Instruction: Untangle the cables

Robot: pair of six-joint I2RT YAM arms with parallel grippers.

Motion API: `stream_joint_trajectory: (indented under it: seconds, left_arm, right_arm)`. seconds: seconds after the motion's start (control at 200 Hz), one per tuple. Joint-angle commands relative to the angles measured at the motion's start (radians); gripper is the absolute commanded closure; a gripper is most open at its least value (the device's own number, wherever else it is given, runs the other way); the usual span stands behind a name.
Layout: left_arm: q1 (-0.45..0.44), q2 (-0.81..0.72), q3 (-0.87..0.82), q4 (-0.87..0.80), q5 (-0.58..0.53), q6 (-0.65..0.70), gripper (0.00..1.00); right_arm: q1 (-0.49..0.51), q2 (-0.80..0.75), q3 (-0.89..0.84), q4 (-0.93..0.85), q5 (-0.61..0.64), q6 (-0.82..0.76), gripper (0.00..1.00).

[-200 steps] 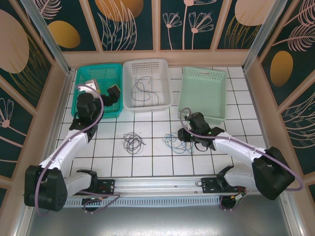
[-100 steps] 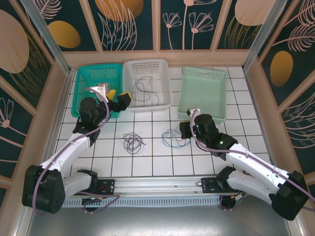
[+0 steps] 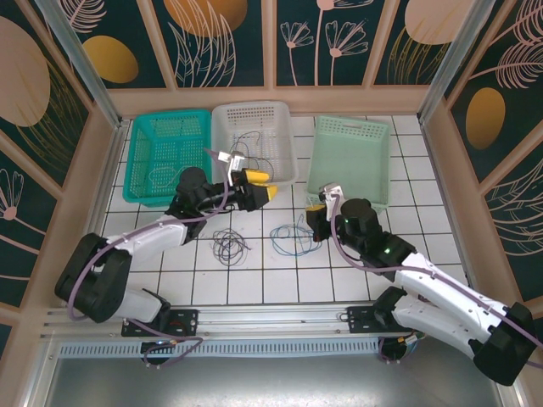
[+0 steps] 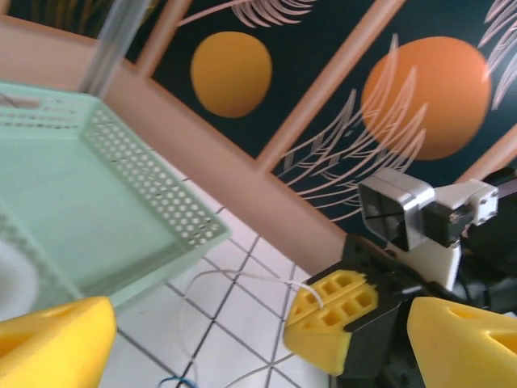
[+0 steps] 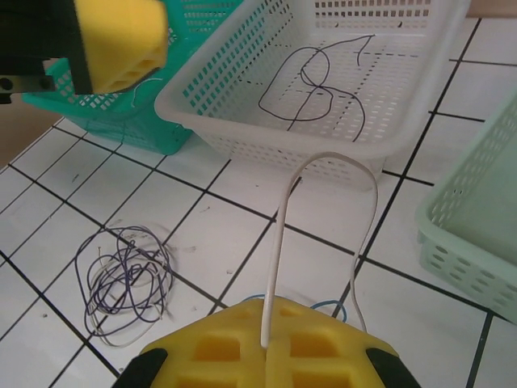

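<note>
Seen from above, a dark tangled thin cable is laid on the white tiled table, near the front. Just at its 3 o'clock, a blue thin cable is spread in loose loops. At 3 o'clock of the blue cable, the right gripper is held high over the tiles. Its yellow pads are pressed together, and a pale white thin cable is pinched between them. This cable is bent up in a tall loop above the pads. At 11 o'clock of the right gripper, the left gripper is held just by the front edge of a white plastic basket with holes. Its yellow fingers are spread wide apart. A dark thin cable is laid inside that basket. A teal plastic basket is set at its 9 o'clock. A pale green plastic basket is set at its 3 o'clock.
</note>
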Motion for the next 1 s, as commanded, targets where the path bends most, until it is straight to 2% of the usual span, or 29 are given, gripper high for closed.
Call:
stream_joint_trajectory:
  seconds: [0.0, 0.125, 0.28, 0.425, 0.581, 0.991]
  left_arm:
    - [-0.011, 0.086, 0.034, 0.279, 0.101, -0.248, 0.08]
    - [-0.038, 0.184, 0.058, 0.502, 0.125, -0.447, 0.1]
    - [-0.084, 0.25, 0.081, 0.623, 0.112, -0.569, 0.11]
    - [-0.12, 0.266, 0.115, 0.641, 0.108, -0.632, 0.13]
    - [-0.138, 0.303, 0.131, 0.633, 0.113, -0.68, 0.16]
    - [-0.154, 0.324, 0.116, 0.56, 0.101, -0.689, 0.18]
  right_arm:
    - [0.008, -0.032, -0.001, 0.06, -0.024, -0.063, 1.0]
    - [0.008, -0.057, -0.019, 0.074, -0.005, -0.087, 1.0]
    - [0.01, -0.064, -0.021, 0.076, 0.014, -0.102, 1.0]
    - [0.01, -0.052, -0.025, 0.094, 0.014, -0.117, 1.0]
    - [0.012, -0.041, -0.024, 0.107, 0.067, -0.127, 1.0]
    - [0.025, -0.062, -0.052, 0.182, 0.132, -0.131, 1.0]
